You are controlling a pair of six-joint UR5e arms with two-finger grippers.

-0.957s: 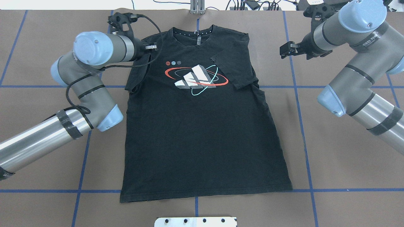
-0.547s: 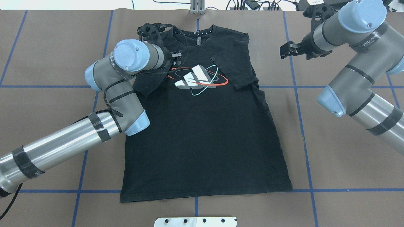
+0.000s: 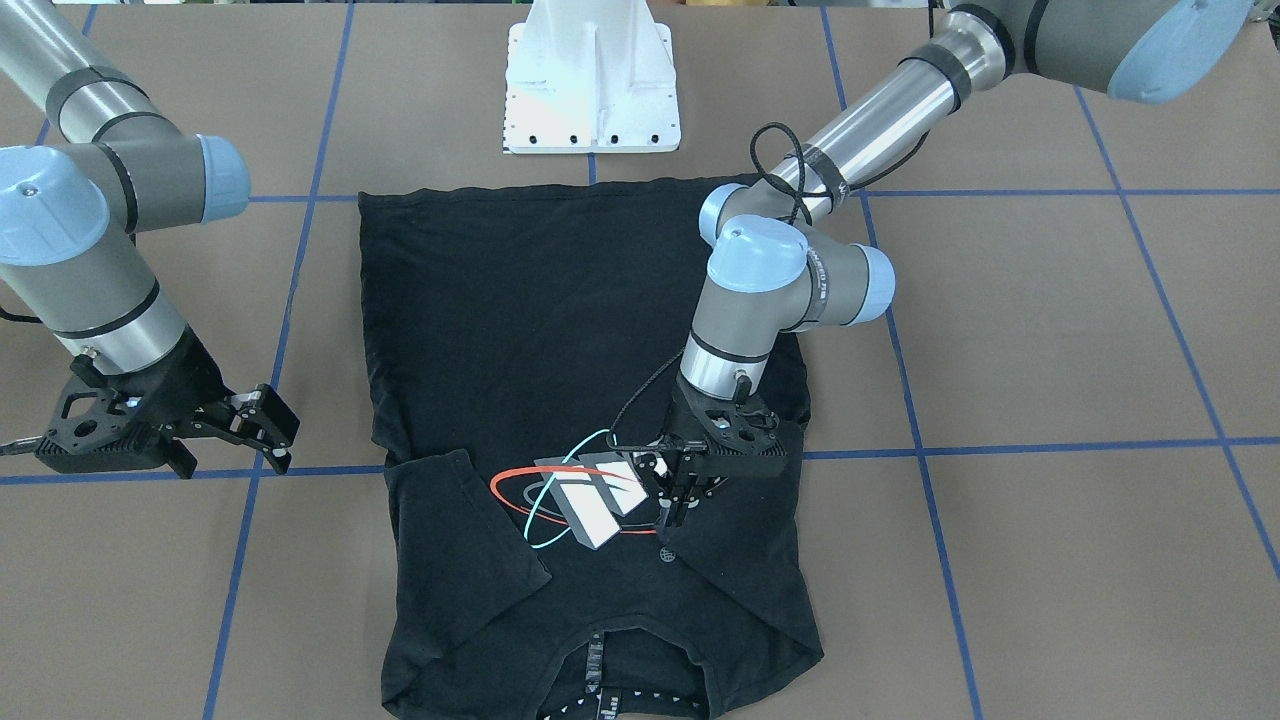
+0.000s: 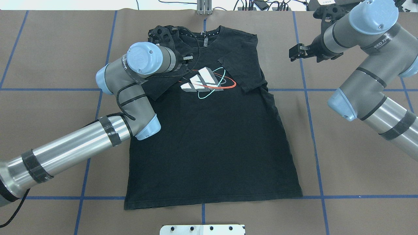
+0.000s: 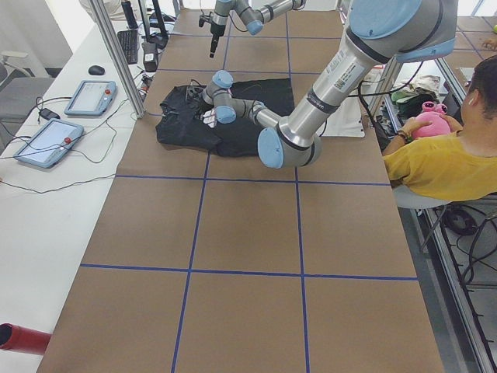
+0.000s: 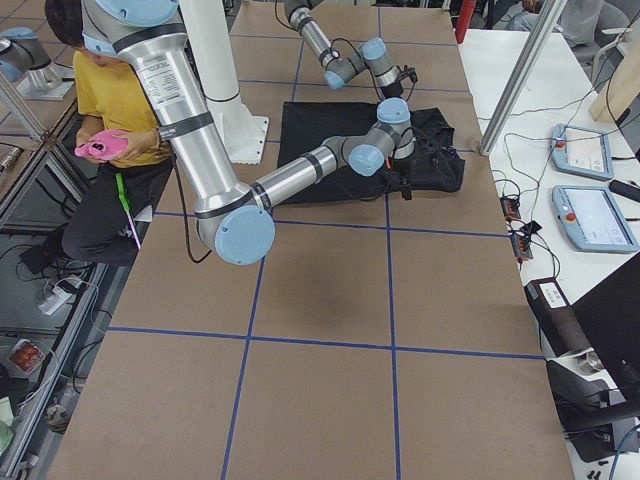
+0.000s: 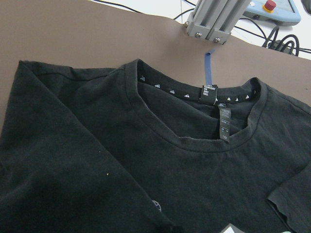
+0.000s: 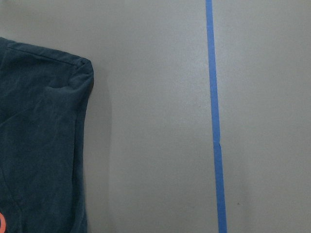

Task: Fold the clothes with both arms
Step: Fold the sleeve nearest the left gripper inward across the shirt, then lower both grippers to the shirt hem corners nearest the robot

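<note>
T-shirt point(image 4: 209, 140) lies on the surface point(image 4: 49, 49); left gripper point(image 3: 666, 518) pinches its sleeve point(image 3: 745, 520), jaws narrow; right gripper point(image 3: 280, 435) hovers, jaws wide.

Left arm point(image 4: 75, 148) low and inward, fingers point(image 3: 668, 508) together; right arm point(image 4: 369, 88) aside, fingers point(image 3: 272, 408) apart.

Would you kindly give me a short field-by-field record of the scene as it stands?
garment: T-shirt flat on the table, graphic facing up
right sleeve: folded in over the chest
left sleeve: folded in beside the graphic
left gripper: at the left sleeve's edge, fingers together, seemingly pinching it
right gripper: open, off the T-shirt, above bare table
bottom hem: lying flat, not yet folded
</note>
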